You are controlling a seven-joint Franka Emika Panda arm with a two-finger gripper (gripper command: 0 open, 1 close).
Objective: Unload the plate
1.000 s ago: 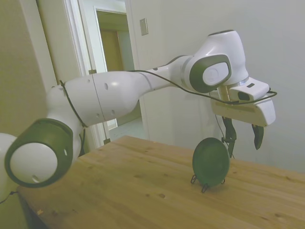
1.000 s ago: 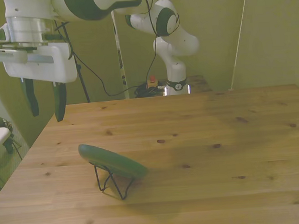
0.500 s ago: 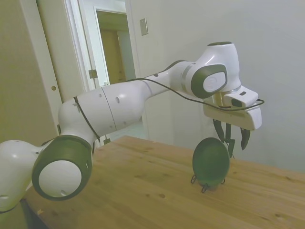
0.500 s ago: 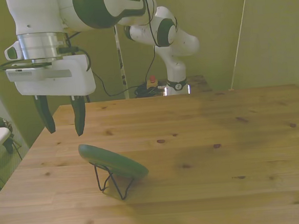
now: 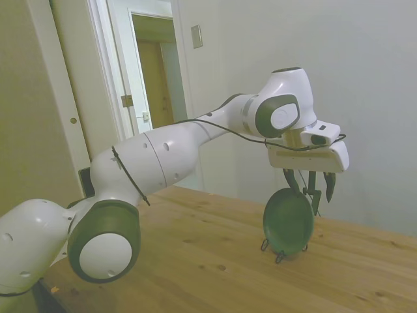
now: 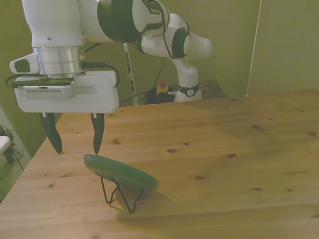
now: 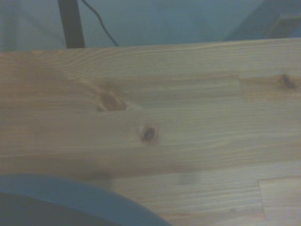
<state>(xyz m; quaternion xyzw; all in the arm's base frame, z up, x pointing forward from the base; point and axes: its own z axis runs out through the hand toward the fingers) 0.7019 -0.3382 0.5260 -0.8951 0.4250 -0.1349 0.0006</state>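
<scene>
Approach step: jaws apart, nothing held.
Plate point(image 6: 120, 172) leans on its stand point(image 6: 121, 194) just below the jaws; next, lower to straddle its upper rim.

dim greenish light, soft wrist blur

Matte teal plate point(image 6: 122, 173) on thin black wire stand point(image 6: 121, 194); knotty, smooth wooden table point(image 6: 234, 163); glossy white plastic arm point(image 5: 163, 153).

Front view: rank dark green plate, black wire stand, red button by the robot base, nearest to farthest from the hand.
1. Round dark teal-green plate, tilted, its upper rim just below the hand.
2. Thin black wire stand, under the plate.
3. Small red button, beyond the table's far edge.
</scene>
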